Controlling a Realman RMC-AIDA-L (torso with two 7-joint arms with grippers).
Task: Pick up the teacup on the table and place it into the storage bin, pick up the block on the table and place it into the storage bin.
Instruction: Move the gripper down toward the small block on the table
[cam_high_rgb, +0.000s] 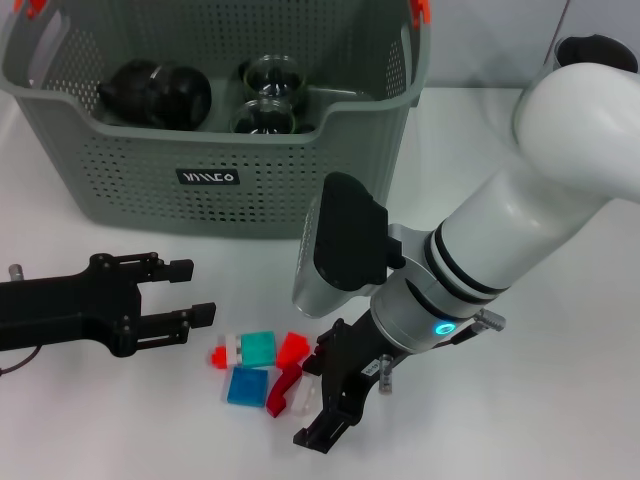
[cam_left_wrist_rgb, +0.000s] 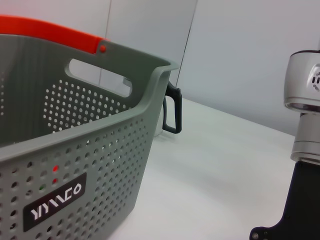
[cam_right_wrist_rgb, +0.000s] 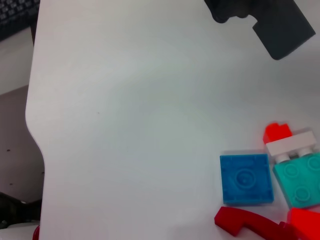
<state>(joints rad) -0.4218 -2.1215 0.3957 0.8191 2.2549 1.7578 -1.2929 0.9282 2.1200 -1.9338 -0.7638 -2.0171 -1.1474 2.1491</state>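
The storage bin (cam_high_rgb: 215, 185) stands at the back of the white table, also close up as the bin (cam_left_wrist_rgb: 100, 150) in the left wrist view. Two clear glass teacups (cam_high_rgb: 268, 95) and a dark round object (cam_high_rgb: 155, 92) lie inside it. Several small blocks lie in front of the bin: teal (cam_high_rgb: 258, 347), blue (cam_high_rgb: 247, 385), red (cam_high_rgb: 292, 348), a curved red one (cam_high_rgb: 283, 388). The right wrist view shows the blue block (cam_right_wrist_rgb: 247, 179) and teal block (cam_right_wrist_rgb: 299, 180). My right gripper (cam_high_rgb: 322, 392) is open right beside the red blocks. My left gripper (cam_high_rgb: 192, 292) is open, left of the blocks.
A white-and-red piece (cam_high_rgb: 225, 352) sits left of the teal block. The table edge (cam_right_wrist_rgb: 35, 135) runs well away from the blocks. A black loop handle (cam_left_wrist_rgb: 171, 112) shows past the bin's far corner. My right arm (cam_left_wrist_rgb: 305, 100) fills one side of the left wrist view.
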